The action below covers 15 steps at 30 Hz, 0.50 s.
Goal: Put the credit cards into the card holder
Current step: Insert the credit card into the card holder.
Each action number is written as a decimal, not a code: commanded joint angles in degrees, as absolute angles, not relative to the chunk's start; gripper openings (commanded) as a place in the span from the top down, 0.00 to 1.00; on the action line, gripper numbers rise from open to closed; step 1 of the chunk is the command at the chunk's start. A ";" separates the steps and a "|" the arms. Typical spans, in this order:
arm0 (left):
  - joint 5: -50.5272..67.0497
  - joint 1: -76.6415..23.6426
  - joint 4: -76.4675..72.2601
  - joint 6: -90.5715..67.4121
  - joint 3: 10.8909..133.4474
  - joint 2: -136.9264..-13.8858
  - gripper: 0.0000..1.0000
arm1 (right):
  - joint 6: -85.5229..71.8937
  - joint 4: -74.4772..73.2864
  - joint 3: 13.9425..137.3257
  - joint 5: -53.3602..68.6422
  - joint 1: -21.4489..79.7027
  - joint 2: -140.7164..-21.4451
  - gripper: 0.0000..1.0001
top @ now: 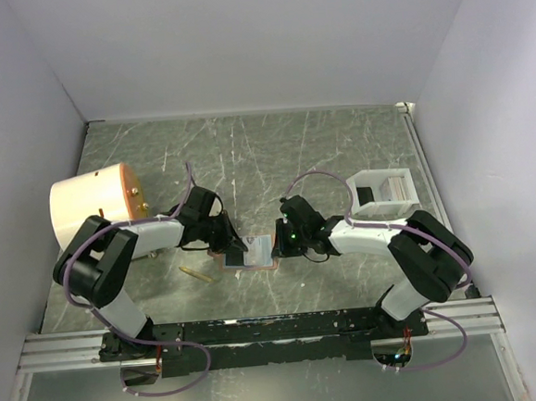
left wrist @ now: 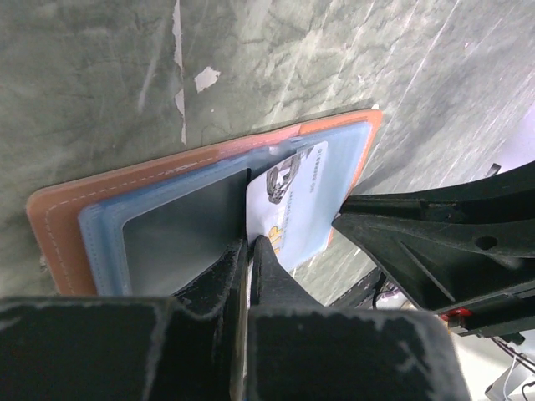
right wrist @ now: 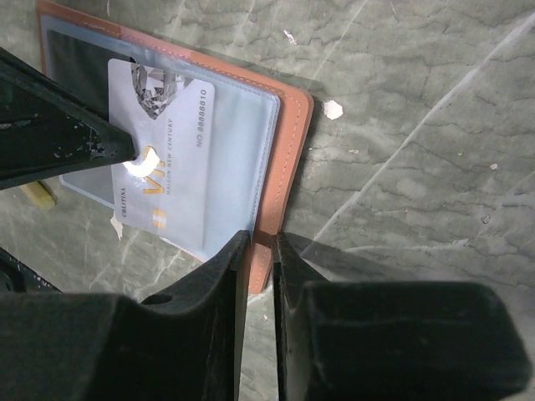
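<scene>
Two arms, same build.
- Left arm (top: 132,241): white moulded shells between bulky matte-black joint housings. Right arm (top: 371,236) alike.
- Lilac cable (top: 69,263) loops loosely along the left arm; a second lilac cable (top: 318,173) arcs over the right.
- Black base plate (top: 278,328) on ribbed aluminium rails (top: 62,351).
- Small green light (top: 292,238) on the right wrist.
- Left hand (left wrist: 249,244): black grainy fingers, pale scuff flecks.
- Right hand (right wrist: 261,242): black wedge fingers, one round hole in the side.

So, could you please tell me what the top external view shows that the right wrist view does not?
Only top external: the cream cylinder and the white tray. Only right wrist: the print on the credit card. Both: that card on the open card holder, with the left gripper and right gripper at it.
</scene>
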<state>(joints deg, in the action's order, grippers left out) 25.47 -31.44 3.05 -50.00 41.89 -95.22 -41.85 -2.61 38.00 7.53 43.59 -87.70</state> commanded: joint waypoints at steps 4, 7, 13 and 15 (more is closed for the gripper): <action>22.18 -32.60 5.40 -49.43 43.08 -95.21 0.78 | -42.22 -2.43 38.06 6.53 44.38 -85.77 0.79; 20.69 -32.59 6.61 -49.35 43.03 -92.81 0.61 | -41.55 -4.03 38.69 5.15 44.38 -84.40 0.74; 19.83 -32.61 6.47 -49.53 42.89 -91.09 0.50 | -41.13 -4.28 39.70 4.01 44.21 -84.15 0.73; 20.01 -32.61 6.36 -49.40 42.88 -91.58 0.47 | -41.13 -3.82 40.04 4.12 44.08 -84.86 0.73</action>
